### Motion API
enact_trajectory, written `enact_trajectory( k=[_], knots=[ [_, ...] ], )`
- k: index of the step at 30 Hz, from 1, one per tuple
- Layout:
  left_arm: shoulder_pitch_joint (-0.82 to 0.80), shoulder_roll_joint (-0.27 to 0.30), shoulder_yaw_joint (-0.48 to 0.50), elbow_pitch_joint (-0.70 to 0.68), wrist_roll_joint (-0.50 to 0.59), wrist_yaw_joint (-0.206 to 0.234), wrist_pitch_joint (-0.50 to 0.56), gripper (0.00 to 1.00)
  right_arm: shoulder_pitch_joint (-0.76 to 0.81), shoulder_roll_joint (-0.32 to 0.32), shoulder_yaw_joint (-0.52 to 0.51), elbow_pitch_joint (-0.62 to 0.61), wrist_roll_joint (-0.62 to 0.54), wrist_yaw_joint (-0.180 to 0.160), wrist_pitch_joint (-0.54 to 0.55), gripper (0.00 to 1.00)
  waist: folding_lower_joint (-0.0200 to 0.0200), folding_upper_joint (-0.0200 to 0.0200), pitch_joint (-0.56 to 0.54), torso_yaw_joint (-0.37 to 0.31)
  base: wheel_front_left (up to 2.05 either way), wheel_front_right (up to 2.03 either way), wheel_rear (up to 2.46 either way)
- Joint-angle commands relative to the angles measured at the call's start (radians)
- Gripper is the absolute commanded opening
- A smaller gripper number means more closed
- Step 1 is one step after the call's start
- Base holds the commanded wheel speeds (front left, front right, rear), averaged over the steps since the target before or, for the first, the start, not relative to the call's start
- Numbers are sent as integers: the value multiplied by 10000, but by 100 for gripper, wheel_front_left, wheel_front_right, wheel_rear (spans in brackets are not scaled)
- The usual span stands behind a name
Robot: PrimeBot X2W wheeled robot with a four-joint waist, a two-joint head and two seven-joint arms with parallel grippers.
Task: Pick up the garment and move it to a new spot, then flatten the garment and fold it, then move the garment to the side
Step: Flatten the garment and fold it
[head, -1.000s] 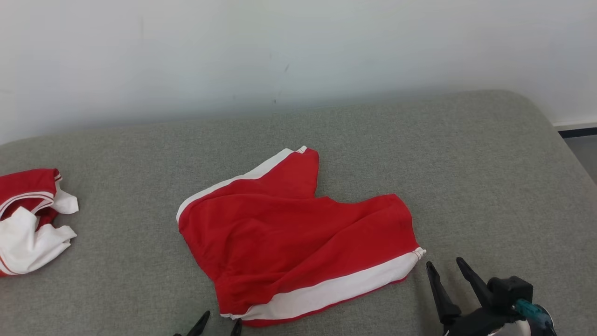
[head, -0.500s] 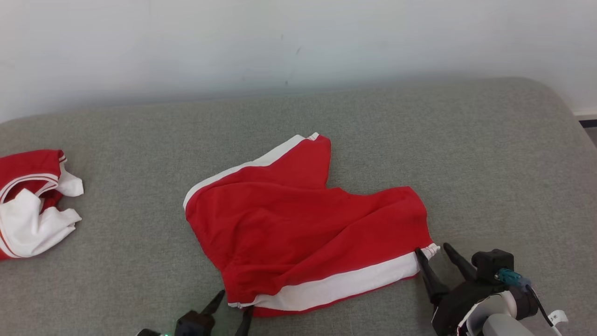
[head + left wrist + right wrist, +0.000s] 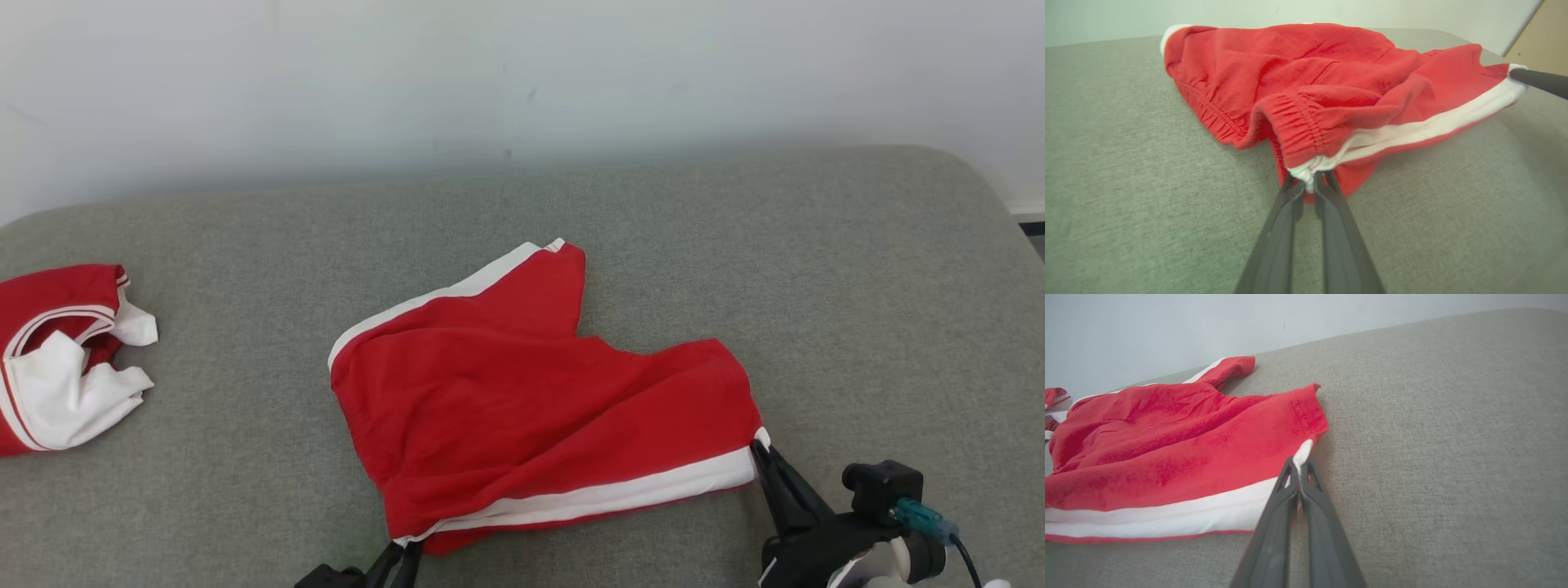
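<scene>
Shorts (image 3: 531, 400) pinched tight by L gripper (image 3: 1309, 181) & R gripper (image 3: 1299, 466).

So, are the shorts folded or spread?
Spread, rumpled: shorts lie open on the cushion, both legs showing, left gripper pinching the waistband corner, right gripper the hem corner.

A grey, woven, cushioned surface (image 3: 816, 269) with a rounded corner sits against a plain white wall (image 3: 522, 82) in soft, even light. Low on the right runs a dark strip (image 3: 1032, 229), perhaps skirting, and a tan panel (image 3: 1541, 34) stands nearby
</scene>
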Motion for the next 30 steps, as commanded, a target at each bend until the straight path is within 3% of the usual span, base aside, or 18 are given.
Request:
enact_trajectory(
  k=[1, 6, 12, 18, 22, 26, 30],
  knots=[
    [193, -14, 136, -236, 151, -6, -36, 0, 256, -13, -75, -373, 51, -24, -5, 0, 1, -1, -126, -7, 0, 0, 0],
    [97, 174, 421, -1033, 487, -5, -36, 0, 419, -68, -309, -1502, 46, -24, -3, 0, 1, -1, -235, -158, 0, 0, 0],
    [-1908, 908, -184, -1277, 593, -5, 52, 0, -1217, -260, -154, -1981, 124, -24, 171, 0, 1, -1, 22, -347, 0, 0, 0],
    [-6629, 2133, -1480, -1106, -370, 8, 1111, 0, -4918, -465, -570, -1389, 733, -24, 1085, 0, 1, -1, 1449, -603, 0, 0, 0],
    [-9576, 2473, -2037, -791, -985, 8, 1769, 0, -7445, -516, -808, -928, 1105, -24, 1586, 0, 1, -1, 2568, -740, 0, 0, 0],
    [-12372, 2548, -2513, -257, -1648, 8, 2194, 0, -9825, -521, -928, -477, 1294, -24, 1866, 0, 1, -1, 3556, -925, 0, 0, 0],
    [-14651, 2275, -2602, 555, -2369, 8, 2225, 0, -11884, -543, -1013, 164, 1331, -24, 1965, 0, 1, -1, 4358, -1153, 0, 0, 0]
  ],
)
